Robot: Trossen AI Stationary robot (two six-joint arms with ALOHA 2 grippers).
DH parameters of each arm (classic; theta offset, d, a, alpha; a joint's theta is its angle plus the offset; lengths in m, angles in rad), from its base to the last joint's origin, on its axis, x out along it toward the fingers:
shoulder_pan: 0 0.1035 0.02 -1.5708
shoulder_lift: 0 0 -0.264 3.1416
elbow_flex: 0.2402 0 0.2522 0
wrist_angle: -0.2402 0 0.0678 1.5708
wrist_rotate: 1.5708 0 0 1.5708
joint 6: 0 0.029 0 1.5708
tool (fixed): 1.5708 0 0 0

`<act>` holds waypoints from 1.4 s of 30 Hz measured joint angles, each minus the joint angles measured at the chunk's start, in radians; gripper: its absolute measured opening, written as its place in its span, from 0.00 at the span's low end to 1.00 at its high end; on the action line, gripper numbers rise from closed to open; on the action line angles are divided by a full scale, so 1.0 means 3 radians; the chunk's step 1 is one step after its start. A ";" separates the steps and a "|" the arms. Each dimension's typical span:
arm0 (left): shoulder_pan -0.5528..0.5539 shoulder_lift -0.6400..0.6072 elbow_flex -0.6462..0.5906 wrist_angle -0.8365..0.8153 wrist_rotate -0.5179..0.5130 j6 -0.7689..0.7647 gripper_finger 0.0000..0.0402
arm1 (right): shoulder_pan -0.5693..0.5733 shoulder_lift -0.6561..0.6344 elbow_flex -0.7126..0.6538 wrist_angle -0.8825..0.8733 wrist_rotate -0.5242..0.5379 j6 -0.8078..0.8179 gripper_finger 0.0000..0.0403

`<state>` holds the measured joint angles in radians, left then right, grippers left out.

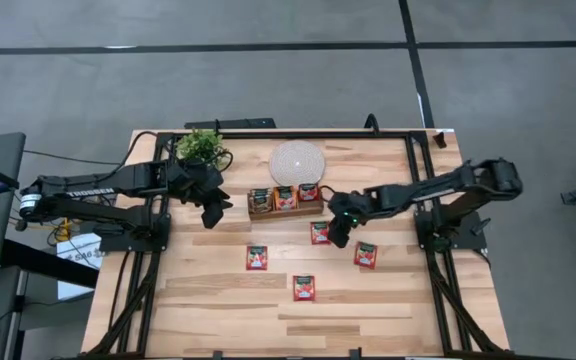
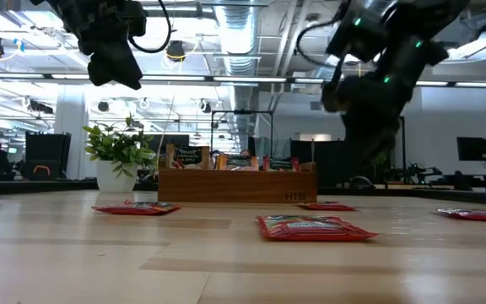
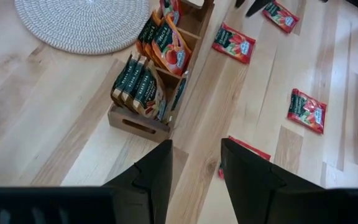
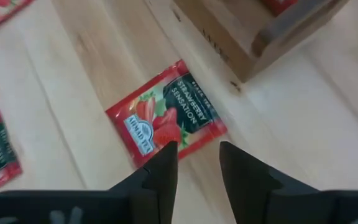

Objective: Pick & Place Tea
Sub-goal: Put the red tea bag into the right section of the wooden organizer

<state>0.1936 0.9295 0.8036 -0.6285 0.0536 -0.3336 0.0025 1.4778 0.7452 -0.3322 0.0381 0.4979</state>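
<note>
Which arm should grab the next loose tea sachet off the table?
Right, probably. The right gripper hangs open directly over a red strawberry sachet lying flat beside the wooden tray. The left gripper sits left of the tray, open, farther from most loose sachets.

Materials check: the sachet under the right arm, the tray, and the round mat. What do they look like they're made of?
Sachet: looks like glossy printed foil or plastic film; it lies flat, with bright strawberry print.
Tray: wood, matte brown, with visible grain and a cut handle slot.
Round mat: seems to be woven cord or rope, off-white, with a spiral coil texture. The exact fibre is unclear.
</note>
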 joint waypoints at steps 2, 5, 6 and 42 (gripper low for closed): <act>0.0000 0.0000 0.0000 -0.0001 0.0000 0.0003 0.32 | -0.0066 0.0131 0.0000 0.0112 -0.0141 0.0000 0.31; 0.0000 0.0000 0.0000 -0.0002 0.0000 0.0012 0.32 | -0.0151 0.0290 -0.0001 0.0184 -0.0299 0.0025 0.34; 0.0000 0.0000 0.0000 -0.0004 0.0000 0.0013 0.32 | -0.0178 0.0327 -0.0001 0.0191 -0.0311 0.0050 0.36; 0.0000 0.0000 0.0000 -0.0004 0.0000 0.0023 0.32 | -0.0217 0.0491 0.0000 0.0339 -0.0040 0.0233 0.29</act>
<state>0.1936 0.9295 0.8036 -0.6296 0.0536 -0.3267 -0.0627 1.6253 0.7452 -0.2306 0.0263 0.5678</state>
